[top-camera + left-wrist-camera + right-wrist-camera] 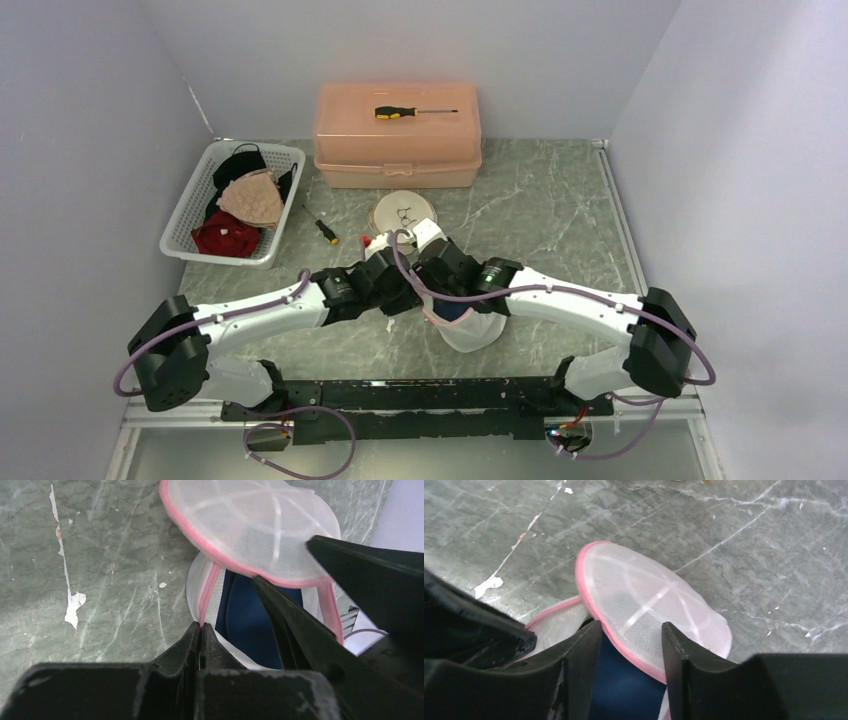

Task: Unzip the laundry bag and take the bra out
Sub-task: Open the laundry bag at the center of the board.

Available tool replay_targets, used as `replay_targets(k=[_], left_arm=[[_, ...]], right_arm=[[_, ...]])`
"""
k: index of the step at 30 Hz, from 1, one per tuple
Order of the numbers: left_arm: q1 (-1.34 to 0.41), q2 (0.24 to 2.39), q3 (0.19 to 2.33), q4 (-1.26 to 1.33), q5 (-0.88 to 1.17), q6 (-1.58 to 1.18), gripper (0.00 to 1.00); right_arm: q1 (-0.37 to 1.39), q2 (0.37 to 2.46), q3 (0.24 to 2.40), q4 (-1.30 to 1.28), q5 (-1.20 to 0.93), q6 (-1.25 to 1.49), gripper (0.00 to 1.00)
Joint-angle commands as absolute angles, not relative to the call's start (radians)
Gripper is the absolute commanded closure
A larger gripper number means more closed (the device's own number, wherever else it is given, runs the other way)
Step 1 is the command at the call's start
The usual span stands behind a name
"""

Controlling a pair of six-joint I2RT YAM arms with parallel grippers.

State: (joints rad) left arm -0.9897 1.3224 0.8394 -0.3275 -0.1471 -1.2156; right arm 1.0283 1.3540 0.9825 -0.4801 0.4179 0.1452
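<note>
**Under the right gripper (631,637): navy bra (624,690) in the opened laundry bag (470,330)**

Front and centre on the table (560,200), the mesh bag lies with its pink-rimmed lid (649,605) raised. The bra sits inside, just below the right fingers. These are spread astride the lid's edge, with one tip over the blue cloth. The left gripper (200,630), pressed together, pinches the bag's rim. The right arm is pitched moderately down, so a short dip inward should reach the bra. How the bra lies lengthwise is hidden.

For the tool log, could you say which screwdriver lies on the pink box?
The longer screwdriver, yellow-and-black handled; the shorter screwdriver lies on the table by the basket.
</note>
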Motion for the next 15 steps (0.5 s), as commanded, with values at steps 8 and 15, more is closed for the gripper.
replay_targets(k=[8, 15], left_arm=[[-0.994, 1.265, 0.807, -0.329, -0.175, -1.218, 0.97], [-0.995, 1.263, 0.8, -0.323, -0.176, -1.221, 0.97]], right_arm=[[1.035, 1.369, 0.983, -0.418, 0.477, 0.162, 0.8], [1.035, 1.317, 0.931, -0.373, 0.398, 0.134, 0.42]])
